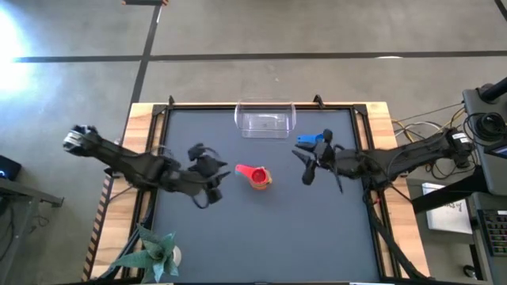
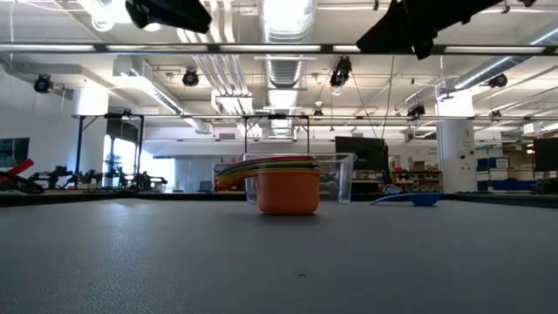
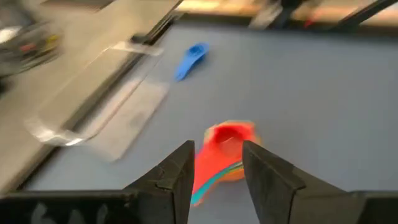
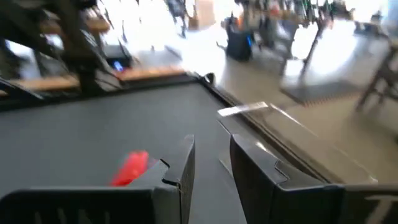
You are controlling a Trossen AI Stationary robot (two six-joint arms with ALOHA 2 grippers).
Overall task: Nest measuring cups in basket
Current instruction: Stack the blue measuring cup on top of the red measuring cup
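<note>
A stack of nested measuring cups [image 1: 257, 176], orange outermost with red uppermost, rests on its base mid-table; its handles [image 2: 240, 170] fan toward the table's left. A lone blue cup [image 1: 314, 139] lies on the mat to the right of the clear basket [image 1: 265, 120], which stands at the far edge. My left gripper [image 1: 224, 176] hovers left of the stack, open, above the table; the red cup [image 3: 225, 138] shows beyond its fingers. My right gripper [image 1: 306, 168] hangs nearly closed to the right of the stack, just nearer than the blue cup, with nothing between its fingers [image 4: 186, 162].
A green artificial plant [image 1: 154, 252] stands at the near left corner. The dark mat [image 1: 261, 237] lies bare toward the near edge, framed by wooden table edges [image 1: 142, 119]. Cables and equipment [image 1: 475, 127] sit off the right side.
</note>
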